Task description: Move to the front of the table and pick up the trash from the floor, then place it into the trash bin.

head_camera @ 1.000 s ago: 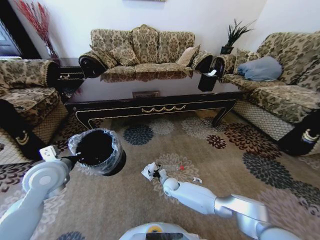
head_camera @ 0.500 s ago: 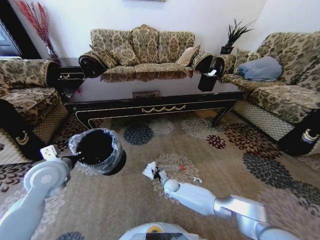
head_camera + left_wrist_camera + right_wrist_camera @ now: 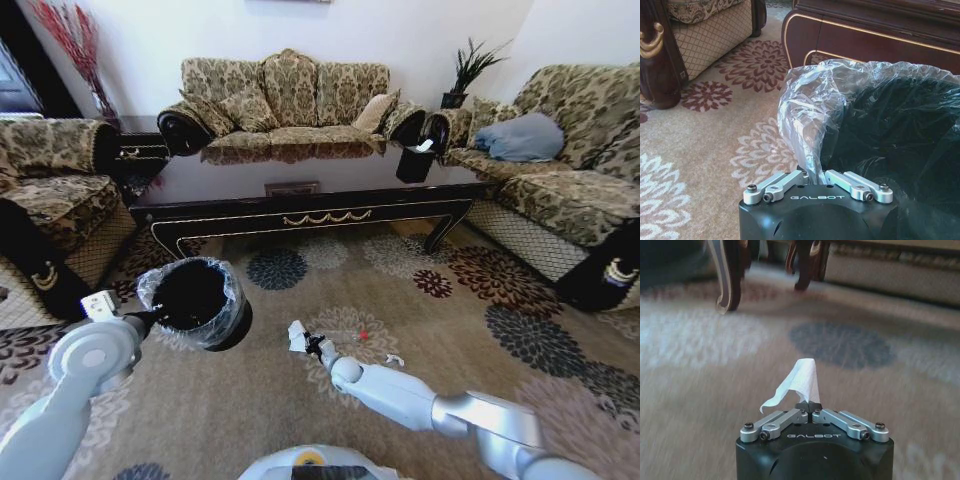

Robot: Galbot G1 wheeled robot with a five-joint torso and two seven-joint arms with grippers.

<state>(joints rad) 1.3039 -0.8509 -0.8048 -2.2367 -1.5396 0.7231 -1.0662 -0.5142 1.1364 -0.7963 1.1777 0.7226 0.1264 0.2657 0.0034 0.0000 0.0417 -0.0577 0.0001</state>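
Living room, patterned floral carpet [image 3: 420, 260]. Table [image 3: 300, 195]: long, low, dark and glossy, gold scroll trim on its side, standing at the far edge of the carpet with sofas behind and on both sides; a small black tissue box [image 3: 414, 163] sits near its right end. Trash bin [image 3: 193, 300]: round, black, lined with a crinkled clear plastic bag, positioned on the robot's left, well in front of the table. Left gripper [image 3: 816, 176]: at the near rim of the bin, fingers pressed together on the bag-covered rim, the clear liner bunched between them; in the head view the left arm [image 3: 75, 375] reaches up to the bin from the lower left. Right gripper [image 3: 312, 345]: low over the carpet near the middle of the floor, to the right of the bin and apart from it; fingers pinched on a piece of white tissue [image 3: 799, 382], which stands up from the fingertips as a folded flap. In the head view the same tissue [image 3: 297, 336] shows just beyond the gripper tip. Further litter on the carpet to the right of the right gripper: a small red speck [image 3: 363, 336] and a tiny white scrap [image 3: 394, 359], both lying apart from the gripper. Curved table legs [image 3: 727, 270] show beyond the tissue in the right wrist view.
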